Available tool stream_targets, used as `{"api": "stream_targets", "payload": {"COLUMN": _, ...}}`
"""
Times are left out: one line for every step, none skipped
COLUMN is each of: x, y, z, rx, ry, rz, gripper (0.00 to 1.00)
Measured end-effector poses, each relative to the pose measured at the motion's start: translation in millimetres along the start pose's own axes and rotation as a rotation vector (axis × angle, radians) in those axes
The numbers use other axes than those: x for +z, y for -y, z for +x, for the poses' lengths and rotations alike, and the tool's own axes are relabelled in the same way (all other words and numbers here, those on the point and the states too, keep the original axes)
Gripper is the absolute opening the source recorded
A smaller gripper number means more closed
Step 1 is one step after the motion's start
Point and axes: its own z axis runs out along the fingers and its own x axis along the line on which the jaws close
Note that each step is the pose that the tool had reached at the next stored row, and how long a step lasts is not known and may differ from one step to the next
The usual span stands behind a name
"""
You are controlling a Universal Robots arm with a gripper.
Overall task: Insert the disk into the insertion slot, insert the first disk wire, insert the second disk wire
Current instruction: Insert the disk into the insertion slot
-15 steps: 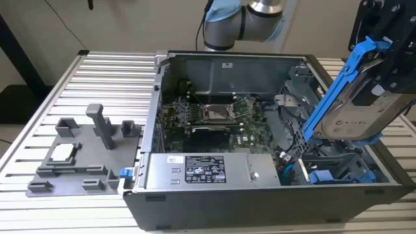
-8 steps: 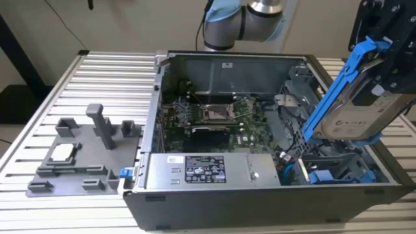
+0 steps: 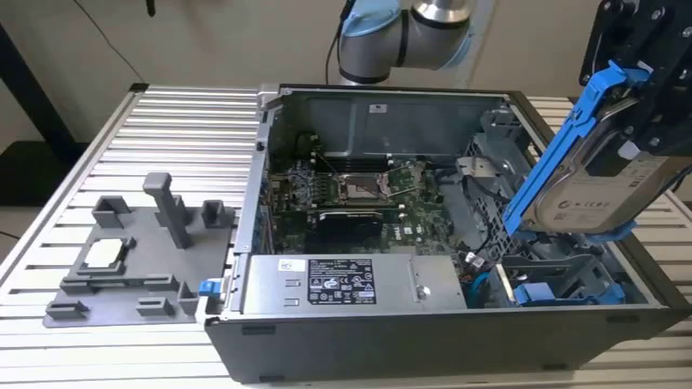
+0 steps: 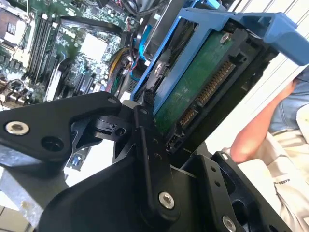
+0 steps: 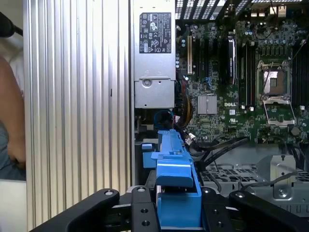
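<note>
Exterior view: my end effector (image 3: 647, 121) clamps the stiff, likely fragile silver-grey rectangular disk (image 3: 597, 193) by its broad flat faces, above the grey sheet-metal insertion slot (image 3: 546, 277) at four o'clock.

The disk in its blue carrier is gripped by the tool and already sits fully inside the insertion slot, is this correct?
Not fully. The tool does grip the disk in its blue carrier, but the exterior view shows the disk tilted above the insertion slot, not inside it.
</note>
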Motion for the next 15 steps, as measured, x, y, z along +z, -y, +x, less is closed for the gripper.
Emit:
{"api": "stream_targets", "payload": {"x": 0.1, "y": 0.0, "z": 0.0, "rx": 0.000, "ry": 0.0000, "rz": 0.0002, "gripper": 0.33}}
{"api": "stream_targets", "payload": {"x": 0.5, "y": 0.1, "z": 0.0, "rx": 0.000, "ry": 0.0003, "rz": 0.0005, "gripper": 0.33}}
{"api": "stream_targets", "payload": {"x": 0.8, "y": 0.0, "z": 0.0, "rx": 0.000, "ry": 0.0002, "rz": 0.0008, "gripper": 0.33}}
{"api": "stream_targets", "payload": {"x": 1.3, "y": 0.1, "z": 0.0, "rx": 0.000, "ry": 0.0001, "rz": 0.0009, "gripper": 0.33}}
{"api": "stream_targets", "payload": {"x": 1.7, "y": 0.2, "z": 0.0, "rx": 0.000, "ry": -0.0001, "rz": 0.0009, "gripper": 0.33}}
{"api": "stream_targets", "payload": {"x": 2.4, "y": 0.6, "z": -0.1, "rx": 0.000, "ry": -0.0002, "rz": 0.0010, "gripper": 0.33}}
{"api": "stream_targets", "payload": {"x": 3.1, "y": 1.1, "z": -0.1, "rx": 0.000, "ry": -0.0002, "rz": 0.0010, "gripper": 0.33}}
{"api": "stream_targets", "payload": {"x": 3.8, "y": 1.8, "z": -0.1, "rx": -0.001, "ry": -0.0002, "rz": 0.0010, "gripper": 0.33}}
{"api": "stream_targets", "payload": {"x": 4.5, "y": 2.5, "z": 0.0, "rx": -0.001, "ry": -0.0001, "rz": 0.0010, "gripper": 0.33}}
{"api": "stream_targets", "payload": {"x": 5.1, "y": 3.4, "z": 0.1, "rx": -0.002, "ry": -0.0001, "rz": 0.0010, "gripper": 0.33}}
{"api": "stream_targets", "payload": {"x": 5.7, "y": 4.2, "z": 0.1, "rx": -0.003, "ry": -0.0003, "rz": 0.0011, "gripper": 0.33}}
{"api": "stream_targets", "payload": {"x": 6.4, "y": 5.0, "z": 0.3, "rx": -0.005, "ry": -0.0003, "rz": 0.0011, "gripper": 0.33}}
{"api": "stream_targets", "payload": {"x": 7.2, "y": 6.0, "z": 0.6, "rx": -0.006, "ry": -0.0002, "rz": 0.0011, "gripper": 0.33}}
{"api": "stream_targets", "payload": {"x": 7.8, "y": 6.7, "z": 0.8, "rx": -0.008, "ry": -0.0004, "rz": 0.0011, "gripper": 0.33}}
{"api": "stream_targets", "payload": {"x": 8.6, "y": 7.4, "z": 1.1, "rx": -0.010, "ry": -0.0005, "rz": 0.0011, "gripper": 0.33}}
